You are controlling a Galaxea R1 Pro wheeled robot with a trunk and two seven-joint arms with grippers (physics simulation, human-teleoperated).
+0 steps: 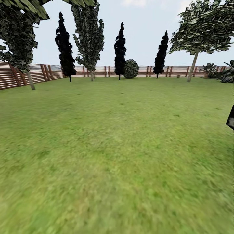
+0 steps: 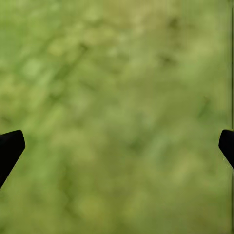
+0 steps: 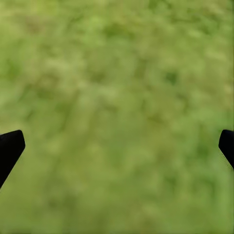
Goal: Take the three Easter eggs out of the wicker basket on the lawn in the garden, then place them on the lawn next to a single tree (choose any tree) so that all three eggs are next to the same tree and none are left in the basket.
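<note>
Both the left gripper [image 2: 117, 146] and right gripper [image 3: 117, 146] hung wide apart, empty, over blurred lawn [image 1: 117, 156].

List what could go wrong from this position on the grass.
1. Several kinds of tree line the fence: dark cypresses beside the grey-trunked tree. Steering toward a different tree with each egg would waste the trip.
2. Both the left gripper and the right gripper hang open over bare lawn with nothing between the fingers, so no egg is being carried yet.
</note>
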